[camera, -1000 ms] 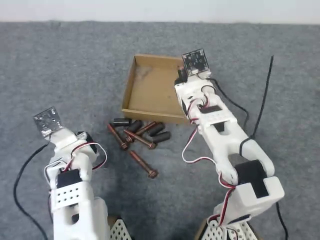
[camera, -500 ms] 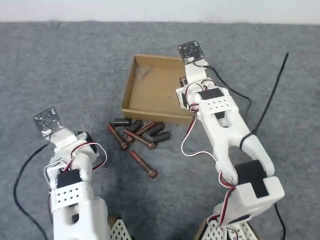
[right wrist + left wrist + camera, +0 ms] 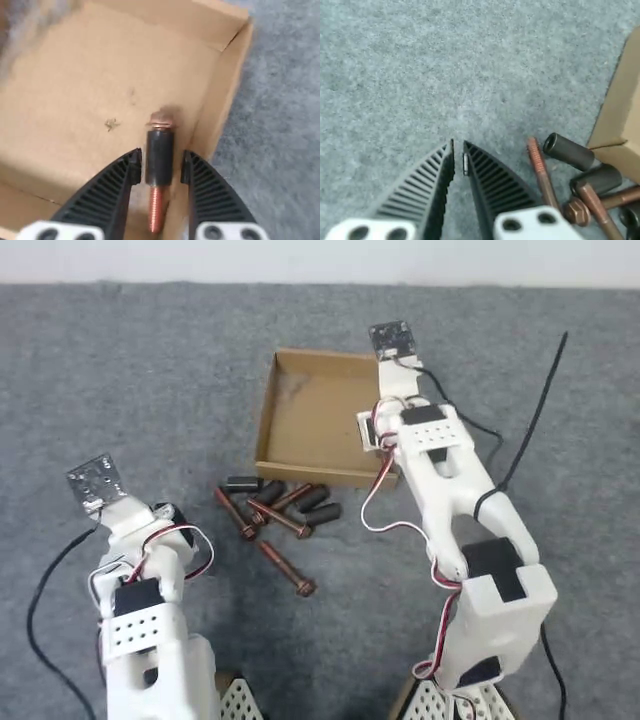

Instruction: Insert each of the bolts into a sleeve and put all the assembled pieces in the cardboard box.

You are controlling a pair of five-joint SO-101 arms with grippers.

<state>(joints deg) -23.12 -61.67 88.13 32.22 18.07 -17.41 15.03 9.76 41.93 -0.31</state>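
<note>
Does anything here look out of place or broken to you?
Nothing is damaged, but bolts and sleeves lie crisscrossed in a heap beside the cardboard box, and a small crumb sits on its floor.

Place: we read this as a robotics lab bench.
Surface: grey felt mat [image 3: 150, 370] spreads all around the cardboard box [image 3: 310, 425].
Rig: white printed arms [image 3: 455, 495] with loose wires [image 3: 366, 518] beside the box.
Backdrop: pale wall [image 3: 300, 260] beyond the box.

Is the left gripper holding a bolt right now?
No; the left gripper has nothing in its grasp, and the bolts lie on the carpet beside it.
</note>
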